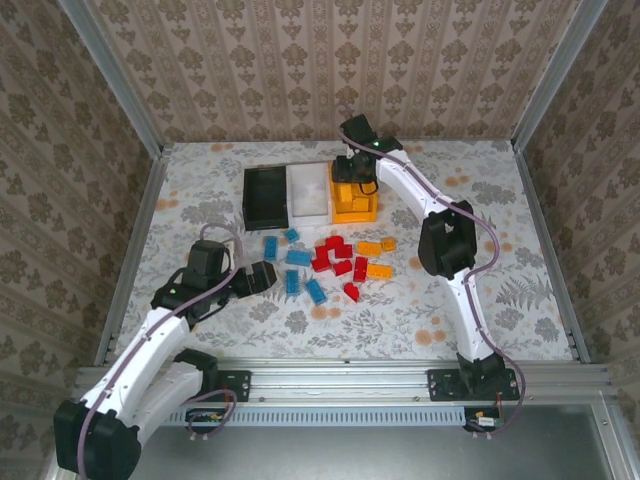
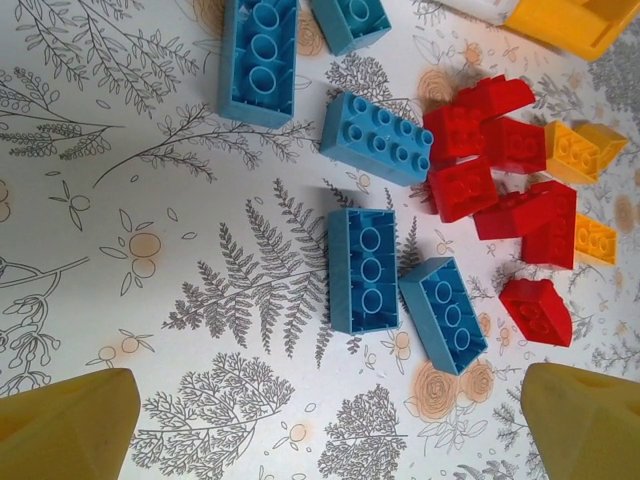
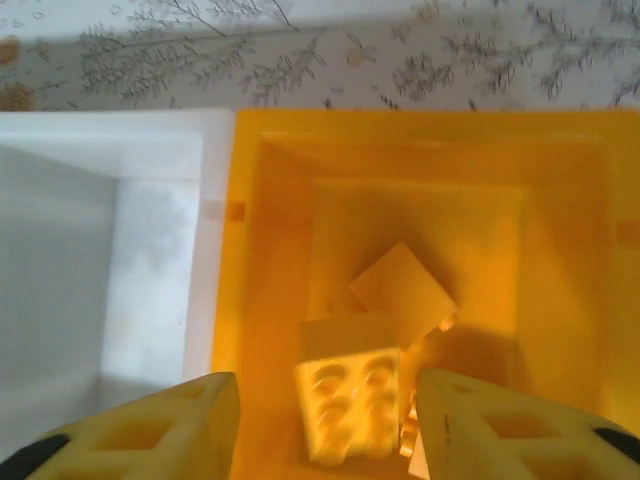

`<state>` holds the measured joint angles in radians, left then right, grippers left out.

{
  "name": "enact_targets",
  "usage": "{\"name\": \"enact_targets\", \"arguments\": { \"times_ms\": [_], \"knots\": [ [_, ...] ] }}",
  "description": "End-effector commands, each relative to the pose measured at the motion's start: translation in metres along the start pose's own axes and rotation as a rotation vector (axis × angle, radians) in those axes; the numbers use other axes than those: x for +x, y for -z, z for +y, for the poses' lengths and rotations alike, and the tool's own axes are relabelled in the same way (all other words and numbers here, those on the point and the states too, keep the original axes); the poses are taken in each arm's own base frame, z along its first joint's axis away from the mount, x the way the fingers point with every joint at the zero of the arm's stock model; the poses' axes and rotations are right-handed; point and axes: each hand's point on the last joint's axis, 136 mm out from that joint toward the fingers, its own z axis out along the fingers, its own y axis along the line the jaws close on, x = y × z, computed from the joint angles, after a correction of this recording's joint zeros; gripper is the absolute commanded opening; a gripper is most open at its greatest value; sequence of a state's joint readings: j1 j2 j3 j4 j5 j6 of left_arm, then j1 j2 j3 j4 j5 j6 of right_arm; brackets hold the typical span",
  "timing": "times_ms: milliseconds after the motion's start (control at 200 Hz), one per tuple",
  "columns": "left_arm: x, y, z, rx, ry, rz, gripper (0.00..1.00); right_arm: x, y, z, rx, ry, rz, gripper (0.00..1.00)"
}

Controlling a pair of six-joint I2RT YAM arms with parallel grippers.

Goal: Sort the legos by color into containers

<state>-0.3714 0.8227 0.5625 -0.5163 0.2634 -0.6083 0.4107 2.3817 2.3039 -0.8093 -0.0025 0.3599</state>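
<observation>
Here, a few yellow bricks (image 3: 352, 398) lie inside the orange-yellow bin (image 3: 570, 240).

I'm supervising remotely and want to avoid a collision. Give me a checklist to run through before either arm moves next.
1. The right end effector is open above the orange-yellow bin: ok.
2. The yellow brick lies inside that bin, free of the fingers: ok.
3. The left end effector is open, holding nothing: ok.
4. Finger room around the nearest blue brick: not ok, a second blue brick lies close beside it.
5. Which takes blue, the black bin or the white bin: cannot tell.
</observation>
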Motion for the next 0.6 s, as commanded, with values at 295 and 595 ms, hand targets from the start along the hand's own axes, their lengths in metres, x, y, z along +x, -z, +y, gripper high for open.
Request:
{"name": "enact_targets", "arguments": {
  "times_ms": [295, 595],
  "knots": [
    [-0.024, -0.018, -0.008, -0.136, -0.169, 0.106, 0.99, 0.003, 0.111, 0.005, -0.061, -0.004, -0.090, 0.63],
    [-0.042, -0.060, -0.009, -0.312, -0.368, 0.240, 0.89, 0.127, 0.155, -0.041, -0.036, -0.029, -0.003, 0.64]
  ]
}}
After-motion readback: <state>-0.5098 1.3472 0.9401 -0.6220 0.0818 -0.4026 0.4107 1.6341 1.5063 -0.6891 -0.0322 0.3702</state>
